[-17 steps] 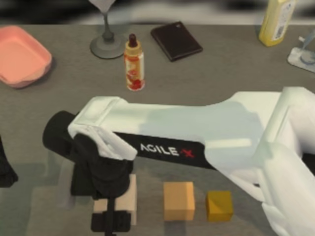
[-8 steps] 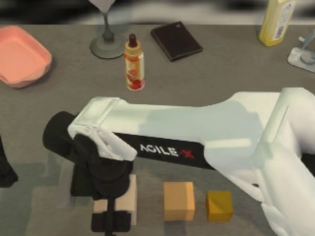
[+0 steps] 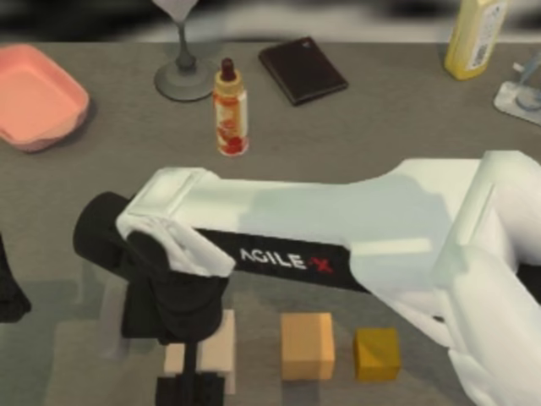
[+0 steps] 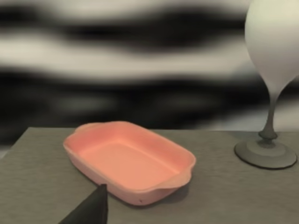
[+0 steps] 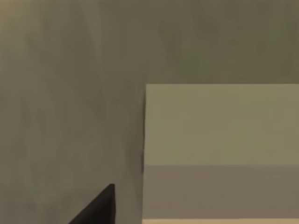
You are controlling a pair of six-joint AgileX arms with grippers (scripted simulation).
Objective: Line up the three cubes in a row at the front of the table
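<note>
So the right arm's jaws (image 3: 193,382) are sitting over the cream-beige cube (image 3: 217,348) at the front of the bench (image 3: 380,127), reaching in from the top view's right; I honestly cannot tell if they're open, closed or gripping it, since the wrist is blocking the fingertips from above and the right wrist view is only showing one dark finger tip (image 5: 96,207) beside the cube's face. The left arm (image 3: 7,292) is parking at the left edge, with a dark jaw finger partly in view from above and only one dark tip showing in its own wrist view.

The light-orange cube (image 3: 307,345) is sitting just right of the cream one with a gap, and the mustard-yellow cube (image 3: 377,353) is just right of that; all three are looking pretty much in a row along the front already. I'm guessing the step here is finishing the big cube's placement; doing it well is meaning letting go cleanly and lifting straight up, so the cube isn't getting dragged out of line or bumped into the orange one.

Containers: the pink tray (image 4: 128,161) at the far left is holding nothing; the stemmed glass (image 4: 272,60) beside it is showing no contents I can make out.
</note>
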